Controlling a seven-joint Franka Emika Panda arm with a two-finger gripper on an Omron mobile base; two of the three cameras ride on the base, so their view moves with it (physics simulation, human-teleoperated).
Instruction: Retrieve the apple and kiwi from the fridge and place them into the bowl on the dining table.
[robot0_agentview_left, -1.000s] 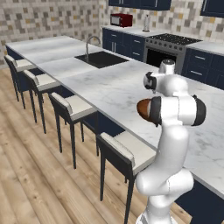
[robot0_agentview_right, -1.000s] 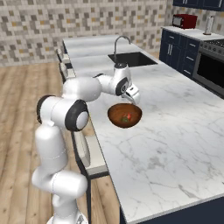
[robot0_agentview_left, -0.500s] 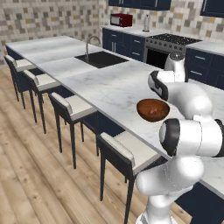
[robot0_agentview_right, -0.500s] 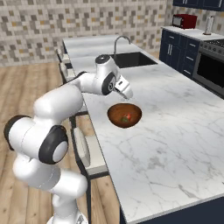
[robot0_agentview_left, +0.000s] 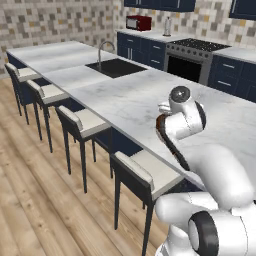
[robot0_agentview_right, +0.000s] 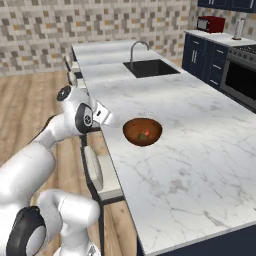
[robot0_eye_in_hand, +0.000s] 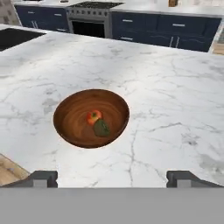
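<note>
Near the stool-side edge of the dining table (robot0_agentview_right: 200, 165): both fruits in the bowl, hand drawn back.

Looking from the hand view, the gripper (robot0_eye_in_hand: 111, 177) stands wide with nothing between its 2 fingertips (robot0_eye_in_hand: 43, 177), and the wooden bowl (robot0_eye_in_hand: 70, 114) lies ahead of it and slightly left, apart from it. Inside sit the apple (robot0_eye_in_hand: 92, 117) and, touching it on the near side, the darker kiwi (robot0_eye_in_hand: 102, 128); neither long axis matters now. By my judgement the placing looks done and the hand only needs to clear away. Around it: bare marble, the sink (robot0_agentview_right: 150, 67) far up the table, stools (robot0_agentview_left: 82, 122) along the edge; nothing blocks a retreat.
</note>
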